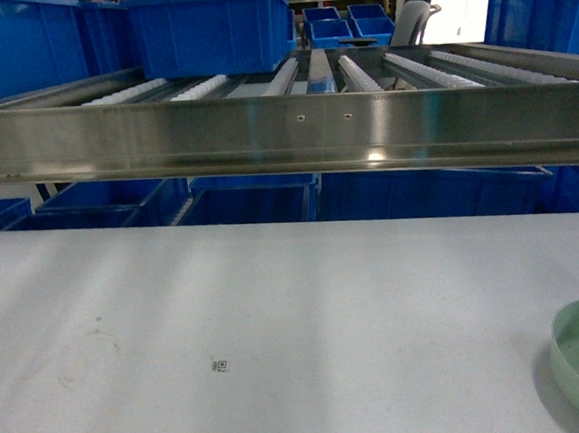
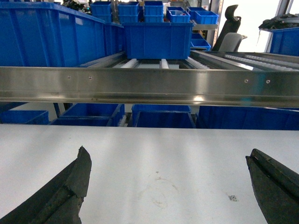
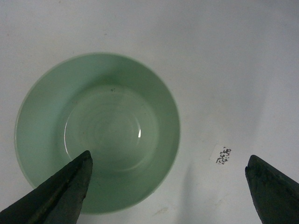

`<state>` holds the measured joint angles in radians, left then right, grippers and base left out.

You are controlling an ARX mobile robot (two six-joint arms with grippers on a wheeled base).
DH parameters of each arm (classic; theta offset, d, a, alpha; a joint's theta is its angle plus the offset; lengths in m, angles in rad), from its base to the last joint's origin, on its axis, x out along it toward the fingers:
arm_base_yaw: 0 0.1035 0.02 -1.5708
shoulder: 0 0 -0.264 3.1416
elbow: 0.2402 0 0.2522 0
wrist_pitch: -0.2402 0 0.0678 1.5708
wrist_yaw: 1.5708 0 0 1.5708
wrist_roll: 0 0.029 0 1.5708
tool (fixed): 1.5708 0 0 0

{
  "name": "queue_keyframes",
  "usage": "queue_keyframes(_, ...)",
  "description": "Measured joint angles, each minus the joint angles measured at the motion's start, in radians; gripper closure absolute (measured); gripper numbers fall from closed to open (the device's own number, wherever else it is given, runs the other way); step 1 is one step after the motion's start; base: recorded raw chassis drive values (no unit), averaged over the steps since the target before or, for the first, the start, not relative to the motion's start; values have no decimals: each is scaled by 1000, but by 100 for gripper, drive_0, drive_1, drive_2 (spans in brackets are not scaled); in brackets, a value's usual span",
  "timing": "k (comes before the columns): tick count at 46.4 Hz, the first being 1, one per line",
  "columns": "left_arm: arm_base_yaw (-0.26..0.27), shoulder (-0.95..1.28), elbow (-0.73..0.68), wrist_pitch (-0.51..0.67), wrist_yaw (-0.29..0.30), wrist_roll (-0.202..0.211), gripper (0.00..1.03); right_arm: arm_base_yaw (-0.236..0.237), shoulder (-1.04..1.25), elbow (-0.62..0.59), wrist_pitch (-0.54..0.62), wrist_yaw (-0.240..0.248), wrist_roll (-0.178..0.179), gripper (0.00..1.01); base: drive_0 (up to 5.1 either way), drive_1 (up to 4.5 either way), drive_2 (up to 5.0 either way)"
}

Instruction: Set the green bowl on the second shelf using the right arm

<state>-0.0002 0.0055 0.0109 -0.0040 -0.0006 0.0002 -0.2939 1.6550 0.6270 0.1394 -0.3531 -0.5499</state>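
The small round pale green bowl (image 3: 98, 133) sits upright on the flat white table (image 1: 277, 308), below the shiny steel roller shelf (image 1: 282, 127), and the right gripper (image 3: 168, 186) hangs above it, wide open, probably to grab its rim.

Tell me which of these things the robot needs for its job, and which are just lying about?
Needed for the job:
- green bowl, upright and empty on the white table
- right fingers, spread wide above the bowl
- steel roller shelf

Just lying about:
- big blue bin on the shelf
- blue bins below the shelf
- small printed sticker on the table
- left fingers, open and idle
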Motion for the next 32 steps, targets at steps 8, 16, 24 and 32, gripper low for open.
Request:
queue_keyframes(8,0,0,0,0,0,0,5,1,46,0,19,0,-11,3,0,0,0)
queue_keyframes(16,0,0,0,0,0,0,5,8,88,6,29,1,-18,3,0,0,0)
queue_keyframes(24,0,0,0,0,0,0,5,6,132,31,32,2,-26,3,0,0,0)
queue_keyframes(32,0,0,0,0,0,0,5,0,179,80,33,1,-26,3,0,0,0)
